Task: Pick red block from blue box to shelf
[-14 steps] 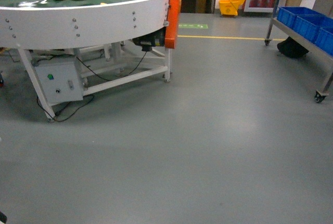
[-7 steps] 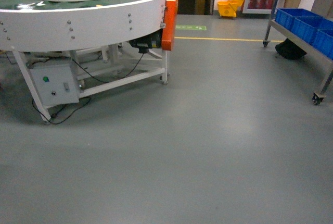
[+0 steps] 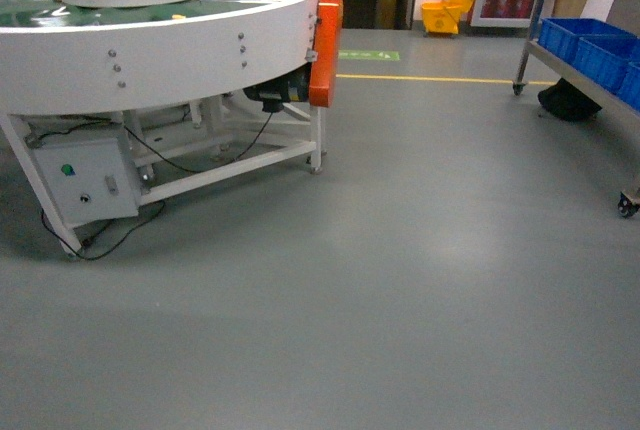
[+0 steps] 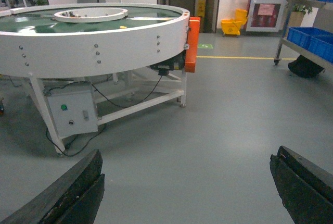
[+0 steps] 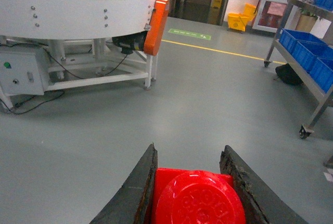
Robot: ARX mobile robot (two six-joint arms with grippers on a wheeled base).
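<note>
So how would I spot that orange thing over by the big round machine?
Find the big white round conveyor table. On its right-hand edge, just above the dark motor, hangs the orange guard, an upright panel. It is the only orange part on that white machine.

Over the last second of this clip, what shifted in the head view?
The view itself shifted: the round conveyor table and its control box slid left and lower, and the shelf with its blue crates moved toward the right edge, so the base appears to be moving. Neither hand shows in the head view.
</note>
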